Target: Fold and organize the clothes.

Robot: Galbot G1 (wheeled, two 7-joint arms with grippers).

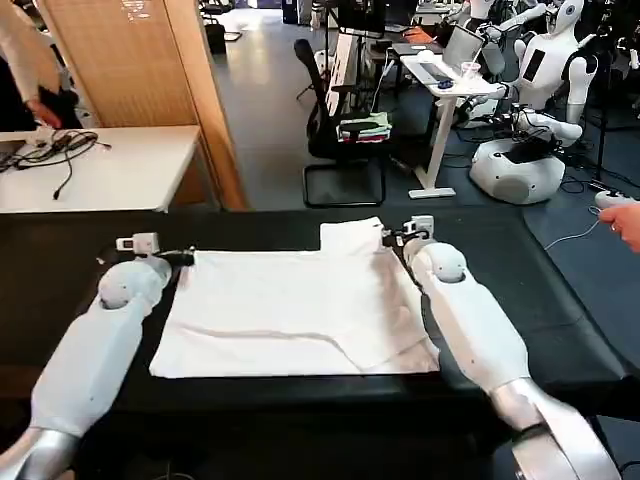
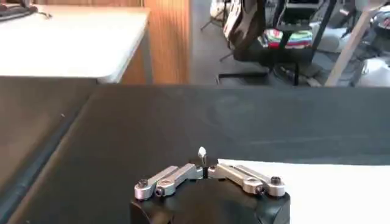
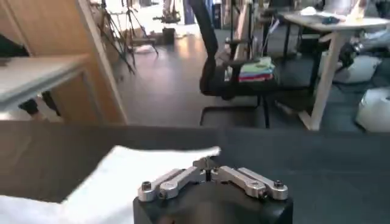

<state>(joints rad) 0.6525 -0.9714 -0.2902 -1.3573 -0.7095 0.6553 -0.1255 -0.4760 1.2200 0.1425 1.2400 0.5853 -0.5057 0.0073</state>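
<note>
A white short-sleeved cotton T-shirt (image 1: 290,315) lies flat, plain side up, mid-worktop toward the near edge of the black table (image 1: 520,250). The left gripper (image 1: 180,257) pinches its far-left corner; the right gripper (image 1: 393,240), fingers together, seems to clamp the far-right edge. Uneven lifting could skew the fold, or a thin pinch might slip.

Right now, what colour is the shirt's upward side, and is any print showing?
Plain white, no print showing on the shirt; the head view shows it best.
</note>
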